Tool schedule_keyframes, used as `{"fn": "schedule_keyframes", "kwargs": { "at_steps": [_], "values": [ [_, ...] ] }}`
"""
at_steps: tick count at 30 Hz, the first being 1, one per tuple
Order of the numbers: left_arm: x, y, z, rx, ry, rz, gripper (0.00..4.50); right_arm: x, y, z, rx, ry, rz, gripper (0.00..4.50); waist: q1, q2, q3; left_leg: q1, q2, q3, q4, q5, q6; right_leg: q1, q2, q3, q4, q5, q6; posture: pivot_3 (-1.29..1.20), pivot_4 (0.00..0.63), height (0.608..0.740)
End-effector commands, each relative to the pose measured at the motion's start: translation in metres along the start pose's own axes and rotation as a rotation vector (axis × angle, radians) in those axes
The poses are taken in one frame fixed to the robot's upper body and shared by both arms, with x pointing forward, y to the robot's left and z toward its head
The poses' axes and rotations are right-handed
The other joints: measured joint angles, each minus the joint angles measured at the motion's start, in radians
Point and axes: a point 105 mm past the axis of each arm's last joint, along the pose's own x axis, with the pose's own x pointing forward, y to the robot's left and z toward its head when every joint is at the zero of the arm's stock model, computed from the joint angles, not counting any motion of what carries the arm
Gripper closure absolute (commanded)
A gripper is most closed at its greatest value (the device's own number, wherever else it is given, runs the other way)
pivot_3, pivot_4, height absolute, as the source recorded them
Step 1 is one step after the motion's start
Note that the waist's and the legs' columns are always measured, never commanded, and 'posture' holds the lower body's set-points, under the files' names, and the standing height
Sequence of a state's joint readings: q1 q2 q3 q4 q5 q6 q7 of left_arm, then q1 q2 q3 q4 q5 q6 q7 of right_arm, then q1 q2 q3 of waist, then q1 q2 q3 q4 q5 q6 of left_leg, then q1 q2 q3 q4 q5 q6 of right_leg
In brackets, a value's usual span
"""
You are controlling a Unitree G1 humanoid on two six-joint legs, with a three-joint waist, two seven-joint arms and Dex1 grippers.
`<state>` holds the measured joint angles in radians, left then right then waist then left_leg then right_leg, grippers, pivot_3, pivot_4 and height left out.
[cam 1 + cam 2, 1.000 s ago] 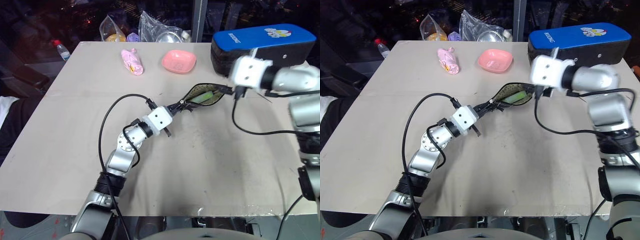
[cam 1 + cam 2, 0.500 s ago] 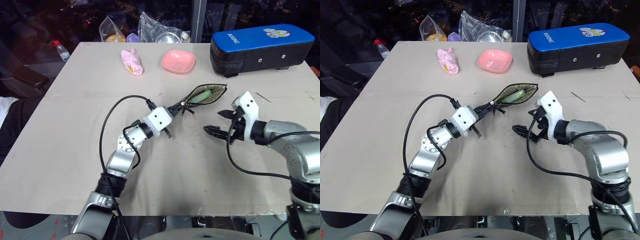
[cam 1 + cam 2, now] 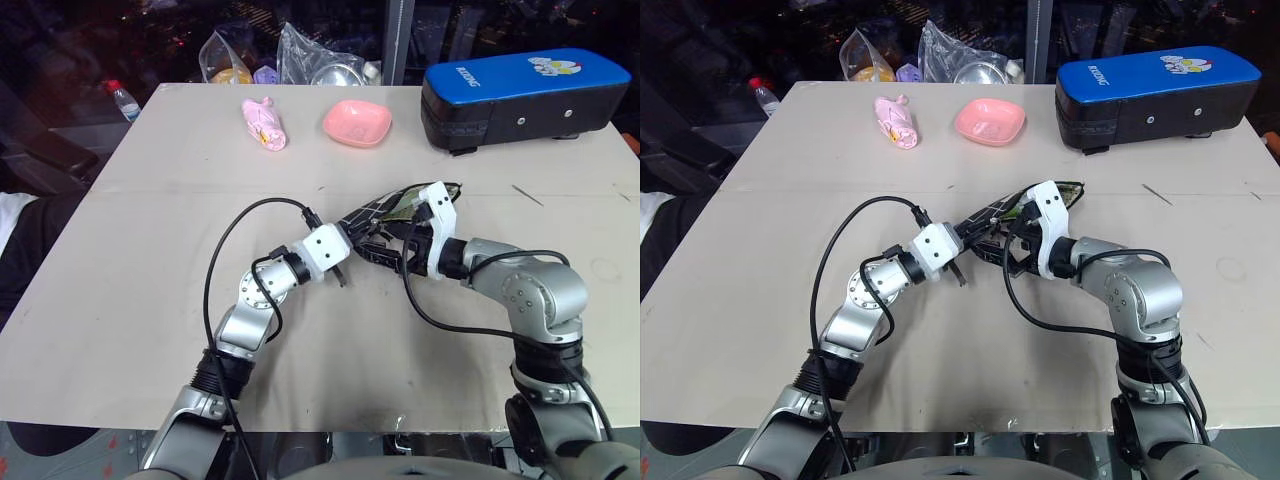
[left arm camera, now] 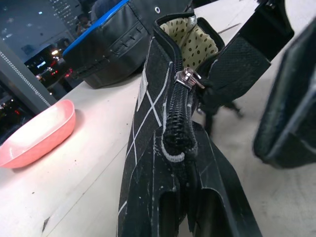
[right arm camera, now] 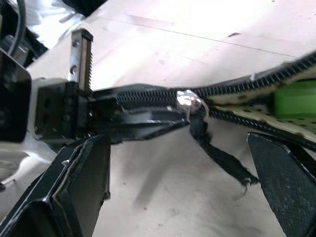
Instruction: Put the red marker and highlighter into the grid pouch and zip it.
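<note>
grid pouch pinched at its end by left gripper; right gripper, spread, straddles its zipper.

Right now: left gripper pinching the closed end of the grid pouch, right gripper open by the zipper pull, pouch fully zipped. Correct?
Not fully zipped. The right wrist view shows the grid pouch gaping past the zipper pull, highlighter visible inside. Left gripper pinching its closed end and right gripper open stand.

- The left end effector is closed on the end of the grid pouch.
- The silver zipper slider sits near that end; the dotted lining shows beyond.
- A pink bowl stands on the table.
</note>
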<state>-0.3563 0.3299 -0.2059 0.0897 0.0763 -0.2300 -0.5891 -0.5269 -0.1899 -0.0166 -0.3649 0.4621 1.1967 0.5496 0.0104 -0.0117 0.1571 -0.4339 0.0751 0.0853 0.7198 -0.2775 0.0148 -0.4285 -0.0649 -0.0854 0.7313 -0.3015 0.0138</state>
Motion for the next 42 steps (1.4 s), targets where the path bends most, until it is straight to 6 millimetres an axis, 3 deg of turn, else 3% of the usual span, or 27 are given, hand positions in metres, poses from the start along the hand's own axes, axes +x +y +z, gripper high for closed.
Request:
{"fn": "schedule_keyframes", "kwargs": {
  "at_steps": [1, 7, 9, 16, 21, 24, 29, 34, 36, 38, 41, 42],
  "values": [
    [-0.001, 0.004, 0.011, 0.033, -0.034, 0.016, 4.50, -0.001, 0.001, 0.017, -0.039, -0.063, 0.005, 0.87, 0.000, 0.000, 0.000, 0.000, 0.000, 0.000, 0.000, 0.000, 0.000, 0.000, 0.000, 0.000, 0.000, 0.000, 0.000, 0.00, 0.150, 0.686],
    [-0.001, 0.003, 0.010, 0.033, -0.032, 0.015, 4.50, -0.002, -0.005, 0.021, -0.047, -0.080, -0.015, 3.72, -0.001, 0.000, 0.000, 0.000, 0.000, 0.000, 0.000, 0.000, 0.000, 0.000, 0.000, 0.000, 0.000, 0.000, 0.000, 0.00, 0.150, 0.686],
    [-0.001, 0.002, 0.010, 0.034, -0.032, 0.014, 4.50, -0.002, -0.006, 0.021, -0.042, -0.084, -0.019, 4.46, -0.001, 0.000, 0.000, 0.000, 0.000, 0.000, 0.000, 0.000, 0.000, 0.000, 0.000, 0.000, 0.000, 0.000, 0.000, 0.00, 0.150, 0.686],
    [-0.003, 0.004, 0.009, 0.036, -0.025, 0.020, 4.50, -0.009, -0.017, 0.017, -0.045, -0.083, -0.081, 4.46, -0.001, 0.000, 0.000, 0.000, 0.000, 0.000, 0.000, 0.000, 0.000, 0.000, 0.000, 0.000, 0.000, 0.000, 0.000, 0.00, 0.150, 0.686],
    [-0.005, 0.006, 0.007, 0.038, -0.017, 0.027, 4.50, -0.030, -0.043, 0.021, -0.041, -0.098, -0.188, 4.46, -0.001, 0.000, 0.000, 0.000, 0.000, 0.000, 0.000, 0.000, 0.001, 0.000, 0.000, 0.000, 0.000, 0.000, 0.000, 0.00, 0.150, 0.686],
    [-0.005, 0.006, 0.006, 0.038, -0.016, 0.028, 4.50, -0.034, -0.048, 0.022, -0.042, -0.100, -0.207, 4.46, 0.000, 0.000, 0.000, 0.000, 0.000, 0.000, 0.000, -0.002, 0.003, 0.000, 0.000, 0.000, 0.000, 0.000, 0.000, 0.00, 0.150, 0.686],
    [-0.005, 0.007, 0.005, 0.040, -0.011, 0.028, 4.50, -0.075, -0.096, 0.031, -0.045, -0.123, -0.420, 4.46, 0.004, 0.000, 0.000, 0.000, 0.000, 0.001, -0.001, -0.002, 0.003, 0.000, 0.000, 0.000, 0.000, 0.000, 0.000, 0.00, 0.150, 0.686],
    [-0.006, 0.007, 0.005, 0.041, -0.009, 0.024, 4.50, -0.104, -0.128, 0.035, -0.036, -0.140, -0.580, 4.46, 0.000, 0.000, 0.000, 0.000, 0.000, 0.001, -0.001, -0.002, 0.003, 0.000, 0.000, 0.001, -0.001, 0.000, 0.000, 0.00, 0.150, 0.686],
    [-0.006, 0.007, 0.004, 0.041, -0.008, 0.023, 4.50, -0.107, -0.129, 0.035, -0.035, -0.141, -0.582, 4.46, -0.004, 0.000, 0.000, 0.001, 0.000, 0.002, -0.002, -0.002, 0.003, 0.000, 0.000, 0.001, -0.001, 0.000, 0.000, 0.00, 0.150, 0.686],
    [-0.008, 0.008, 0.003, 0.041, -0.005, 0.023, 4.50, -0.103, -0.116, 0.031, -0.042, -0.135, -0.497, 4.46, -0.005, 0.000, 0.000, 0.001, 0.001, 0.002, -0.002, -0.002, 0.003, 0.000, 0.001, 0.001, -0.001, 0.000, 0.000, 0.00, 0.150, 0.686],
    [-0.014, 0.007, 0.000, 0.017, 0.006, -0.004, 4.50, -0.100, -0.101, 0.023, -0.081, -0.106, -0.401, 3.81, 0.001, 0.000, 0.000, 0.000, 0.001, 0.002, -0.002, -0.002, 0.003, 0.000, 0.000, 0.001, -0.001, 0.000, 0.000, 0.00, 0.150, 0.686],
    [-0.020, 0.005, -0.001, 0.009, 0.012, -0.025, 3.97, -0.104, -0.099, 0.016, -0.108, -0.079, -0.388, 3.58, 0.002, 0.000, 0.000, 0.000, 0.001, 0.001, -0.002, -0.002, 0.003, 0.000, 0.000, 0.001, -0.001, 0.000, 0.000, 0.00, 0.150, 0.686]
  ]
}}
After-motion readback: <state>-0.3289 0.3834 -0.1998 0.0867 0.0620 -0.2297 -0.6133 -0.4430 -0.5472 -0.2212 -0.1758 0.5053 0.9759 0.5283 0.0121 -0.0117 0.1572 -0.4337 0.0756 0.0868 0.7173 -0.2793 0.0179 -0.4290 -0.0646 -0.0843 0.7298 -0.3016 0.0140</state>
